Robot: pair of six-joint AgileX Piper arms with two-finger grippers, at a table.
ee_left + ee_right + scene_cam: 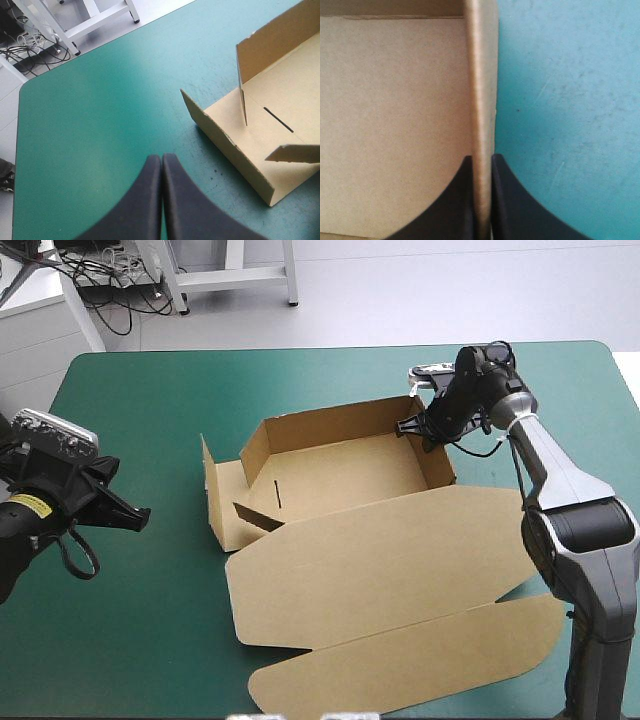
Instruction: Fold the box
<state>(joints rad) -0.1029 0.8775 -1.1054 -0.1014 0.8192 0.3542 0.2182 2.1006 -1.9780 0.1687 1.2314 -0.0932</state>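
I've got the R pincer all but closed on the box. It nips the top edge of the right wall, one finger inside the tray and one outside, I'd say to hold that wall upright for tucking; the lid lies flat off to that pincer's side. The L pincer is closed on nothing, tips together over bare teal-green cover, w/ the box's left wall ahead and to one side, prob. parked clear. The tray holds nothing, only a slot in its floor.
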